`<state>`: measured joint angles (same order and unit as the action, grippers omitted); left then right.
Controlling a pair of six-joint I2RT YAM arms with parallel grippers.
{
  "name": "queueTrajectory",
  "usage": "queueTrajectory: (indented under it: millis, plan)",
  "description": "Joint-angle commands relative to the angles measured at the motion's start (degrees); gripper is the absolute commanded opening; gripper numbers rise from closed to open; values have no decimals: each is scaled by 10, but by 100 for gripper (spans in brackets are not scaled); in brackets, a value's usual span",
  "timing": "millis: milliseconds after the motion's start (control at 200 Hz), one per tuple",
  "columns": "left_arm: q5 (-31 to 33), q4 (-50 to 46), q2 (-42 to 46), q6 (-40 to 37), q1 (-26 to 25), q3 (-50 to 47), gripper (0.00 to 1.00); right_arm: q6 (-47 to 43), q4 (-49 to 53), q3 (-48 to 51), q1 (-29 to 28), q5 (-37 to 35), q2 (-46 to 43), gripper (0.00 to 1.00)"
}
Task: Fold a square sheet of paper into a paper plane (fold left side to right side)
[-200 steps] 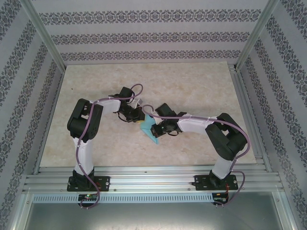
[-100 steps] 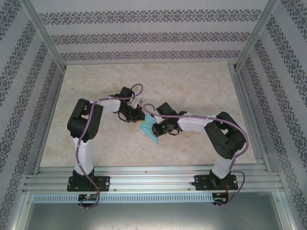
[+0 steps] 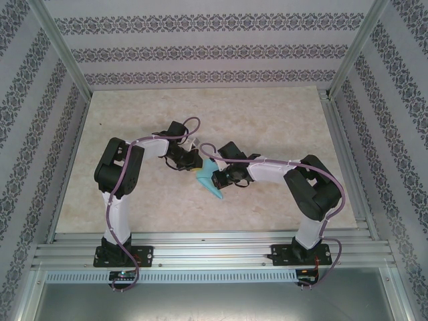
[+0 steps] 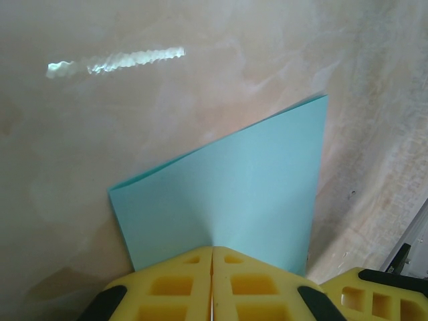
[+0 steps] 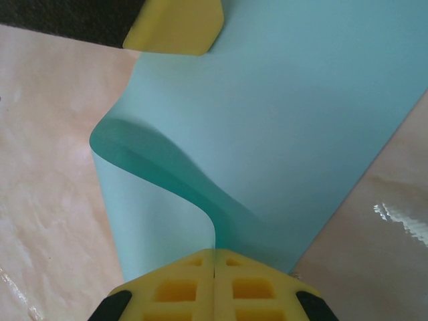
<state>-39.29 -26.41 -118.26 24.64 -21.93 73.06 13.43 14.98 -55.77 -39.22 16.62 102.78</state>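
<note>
The pale marbled bench (image 3: 134,120) sits inside an aluminium frame, with walls (image 3: 200,47) of patterned paper on three sides. From the near edge, the left arm (image 3: 120,174) and the right arm (image 3: 307,187) bend inward, and their wrists meet just in front of the bench's middle.

Between the wrists is the square sheet of paper (image 3: 209,180), turquoise-blue and bent over on itself rather than lying flat. From above, it shows as a narrow slanted strip running toward the near edge. In the left wrist view the sheet (image 4: 234,194) fans out over the bench from the fingers, with a thin doubled edge along its far side. In the right wrist view the sheet (image 5: 301,120) rolls into a soft loose curl on the left, with the inner layer in shadow.

The left gripper (image 3: 192,162) has its yellow jaws clenched on the sheet's near edge, the paper emerging from between them (image 4: 212,257). The right gripper (image 3: 224,177) also has its jaws pinched on the sheet, at the foot of the curl (image 5: 214,257). A yellow fingertip (image 5: 175,27) of the left gripper touches the sheet's left edge.
</note>
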Motion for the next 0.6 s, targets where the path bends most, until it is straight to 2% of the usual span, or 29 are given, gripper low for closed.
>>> queueTrajectory:
  millis: [0,594]
  plan:
    - [47,-15,-33,-9,-15,-8,9,1,-10,3,1,6,-2,0]
    - [49,-14,-33,-10,-16,-10,9,15,-17,13,-19,9,-4,0]
